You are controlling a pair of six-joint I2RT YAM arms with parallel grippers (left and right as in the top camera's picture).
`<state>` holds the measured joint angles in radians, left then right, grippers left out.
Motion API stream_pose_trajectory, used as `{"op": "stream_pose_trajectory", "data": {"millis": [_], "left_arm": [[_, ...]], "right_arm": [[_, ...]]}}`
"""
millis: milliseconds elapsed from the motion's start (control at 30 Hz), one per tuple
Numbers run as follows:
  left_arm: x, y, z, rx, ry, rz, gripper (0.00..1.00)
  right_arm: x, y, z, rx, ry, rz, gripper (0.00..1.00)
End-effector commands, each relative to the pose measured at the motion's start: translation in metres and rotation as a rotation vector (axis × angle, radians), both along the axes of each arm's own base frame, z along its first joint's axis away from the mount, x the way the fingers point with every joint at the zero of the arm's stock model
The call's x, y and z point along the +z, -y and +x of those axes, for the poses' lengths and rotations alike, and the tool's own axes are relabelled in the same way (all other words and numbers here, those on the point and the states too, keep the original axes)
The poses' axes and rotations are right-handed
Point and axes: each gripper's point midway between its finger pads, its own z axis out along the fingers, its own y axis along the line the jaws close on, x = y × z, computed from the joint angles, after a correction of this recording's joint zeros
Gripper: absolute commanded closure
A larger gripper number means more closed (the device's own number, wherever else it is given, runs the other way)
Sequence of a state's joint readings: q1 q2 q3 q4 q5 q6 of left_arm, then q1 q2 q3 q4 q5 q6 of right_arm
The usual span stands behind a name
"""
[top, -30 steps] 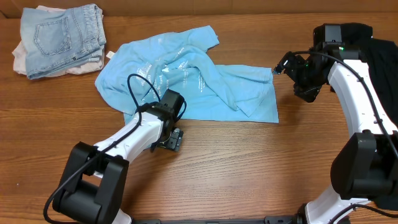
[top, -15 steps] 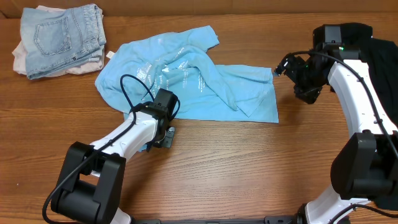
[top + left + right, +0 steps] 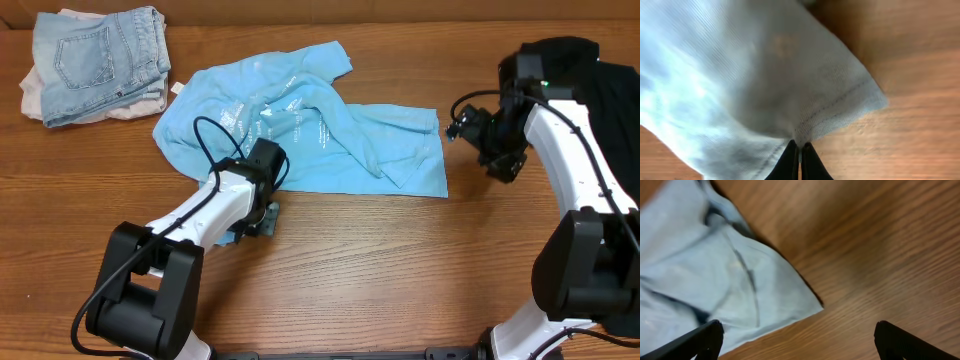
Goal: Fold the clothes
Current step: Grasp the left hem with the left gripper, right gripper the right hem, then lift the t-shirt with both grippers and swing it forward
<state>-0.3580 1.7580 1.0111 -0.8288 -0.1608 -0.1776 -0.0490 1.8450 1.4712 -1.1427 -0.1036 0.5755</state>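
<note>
At far left I see folded jeans [image 3: 100, 55] on a pale garment [image 3: 35, 95]. The blue T-shirt [image 3: 320, 130] lies crumpled mid-table, its flatter half spread toward the right. My left gripper [image 3: 800, 150] sits at the T-shirt's near-left edge, fingers pinched tight on the hem, cloth bunched above them. My right gripper [image 3: 802, 345] hangs just beyond the T-shirt's right edge, fingers spread wide and holding nothing, with wood showing between them. The black shirt [image 3: 620, 95] lies at the table's [image 3: 400, 270] right edge, beyond my right arm.
</note>
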Motion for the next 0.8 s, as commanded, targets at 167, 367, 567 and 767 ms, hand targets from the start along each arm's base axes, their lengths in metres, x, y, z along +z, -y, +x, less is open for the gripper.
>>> {"op": "stream_pose_trajectory", "data": {"millis": [167,367,567,767], "left_arm": [[0.005,0.003,0.01,0.026,0.025,-0.014,0.96],[0.005,0.003,0.01,0.026,0.025,-0.015,0.96],[0.005,0.003,0.01,0.026,0.023,-0.014,0.96],[0.005,0.003,0.01,0.027,0.023,-0.014,0.96]], "right_arm": [[-0.051,-0.015,-0.031,-0.049,-0.083,0.08,0.04],[-0.069,-0.032,-0.037,-0.021,-0.073,0.136,0.13],[-0.084,-0.023,-0.048,-0.078,-0.105,0.044,0.17],[-0.086,-0.022,-0.049,-0.081,-0.105,0.032,0.26]]}}
